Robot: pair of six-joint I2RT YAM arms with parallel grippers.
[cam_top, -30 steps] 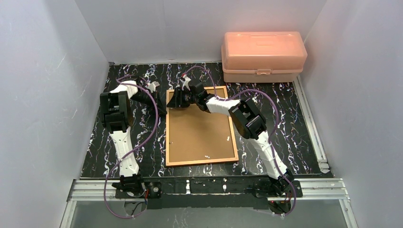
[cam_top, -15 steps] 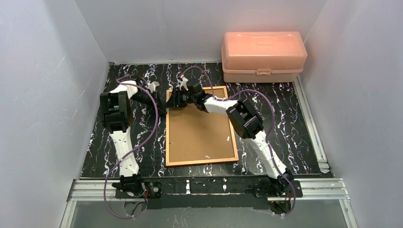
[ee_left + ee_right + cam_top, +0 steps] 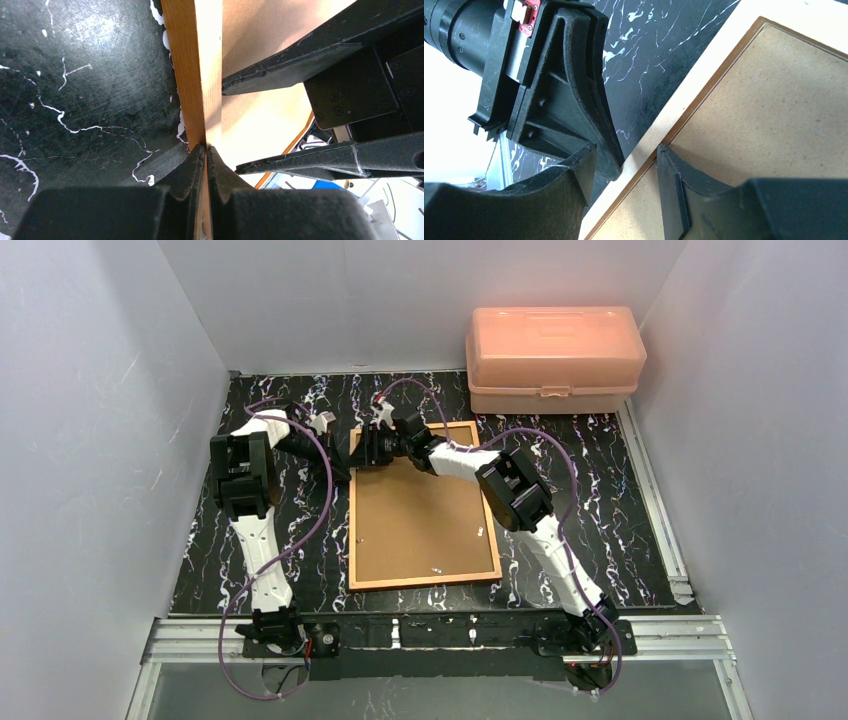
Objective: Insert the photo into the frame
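The frame (image 3: 352, 530) lies flat on the black marbled table with a brown backing board (image 3: 420, 515) filling it. My left gripper (image 3: 343, 454) is shut on the frame's left rail (image 3: 192, 75) near the far left corner. My right gripper (image 3: 364, 450) stands open astride that same rail (image 3: 704, 95). One of its fingers (image 3: 671, 185) rests on the board inside, and the other hangs outside next to the left gripper (image 3: 569, 105). The photo is hidden from every view.
A pink plastic box (image 3: 553, 358) stands at the far right corner of the table. White walls close in the left, back and right sides. Small metal tabs (image 3: 437, 567) sit on the backing board near its front edge.
The right gripper has shifted only slightly at the frame's far left corner, with its jaws slightly narrower. The left gripper and the frame have stayed put.
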